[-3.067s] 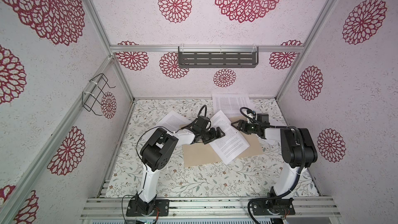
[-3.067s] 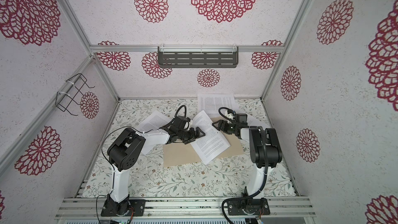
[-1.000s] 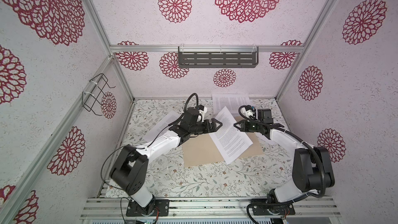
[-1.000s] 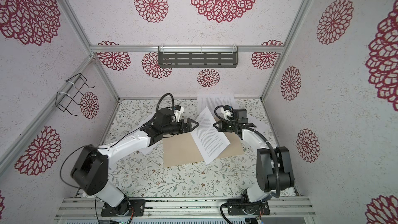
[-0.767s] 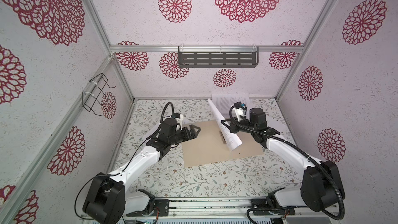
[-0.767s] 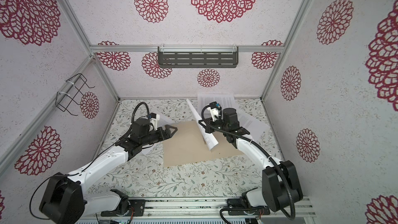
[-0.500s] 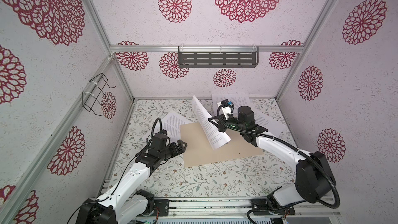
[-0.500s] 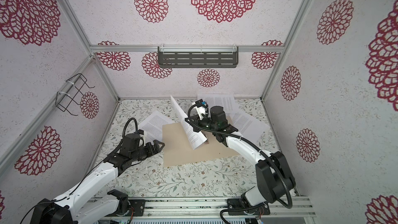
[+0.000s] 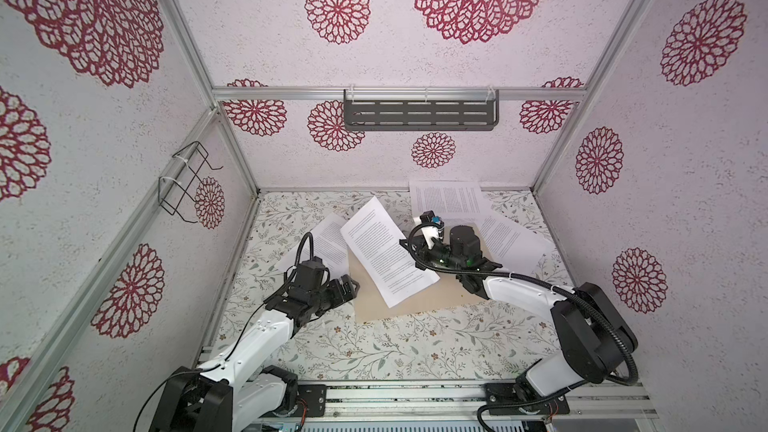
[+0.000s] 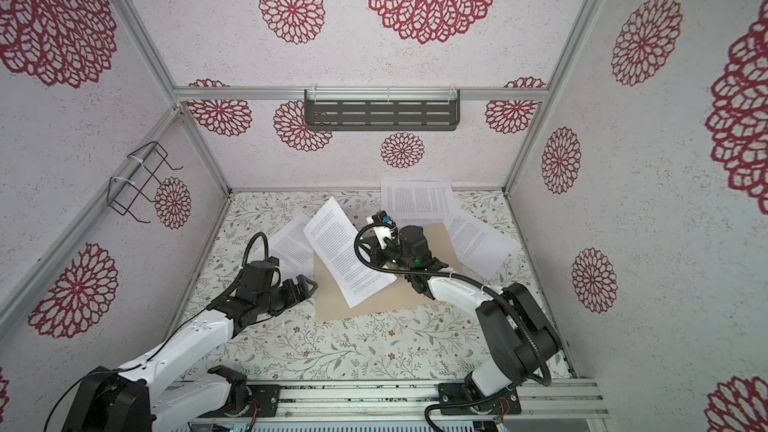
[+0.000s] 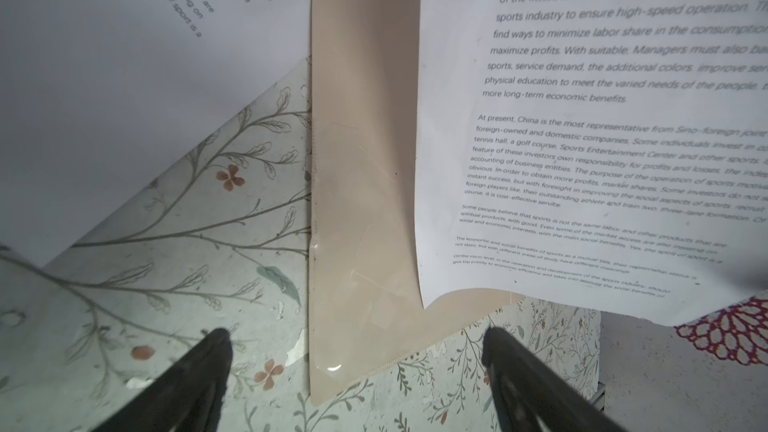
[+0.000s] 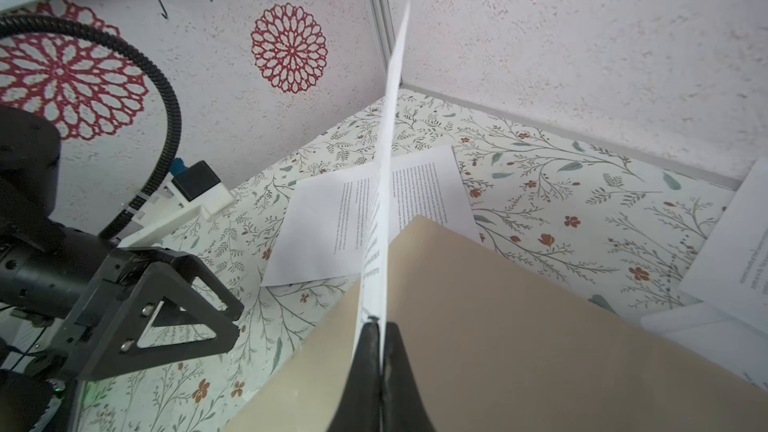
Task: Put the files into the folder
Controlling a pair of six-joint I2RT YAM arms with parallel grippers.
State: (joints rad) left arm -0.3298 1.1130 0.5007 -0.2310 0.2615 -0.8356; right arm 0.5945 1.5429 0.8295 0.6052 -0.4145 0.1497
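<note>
Nearest us, the left fingers stand spread wide and empty over the floral tabletop, at the near left edge of the beige folder. In both top views their tips are small, dark and hard to separate. The folder lies flat in the middle of the tabletop, but much of its cover is hidden by a printed sheet and by the right arm. We cannot tell whether the sheet's drooping near edge touches it. The right fingers are clenched on that sheet's edge and hold it tilted above the folder; from above, their tips show ahead of the wrist. Farther off, a second sheet at the left is partly hidden by the held one. A third sheet at the right is partly behind the right arm. A fourth sheet lies against the back wall, below a dark slotted shelf.
</note>
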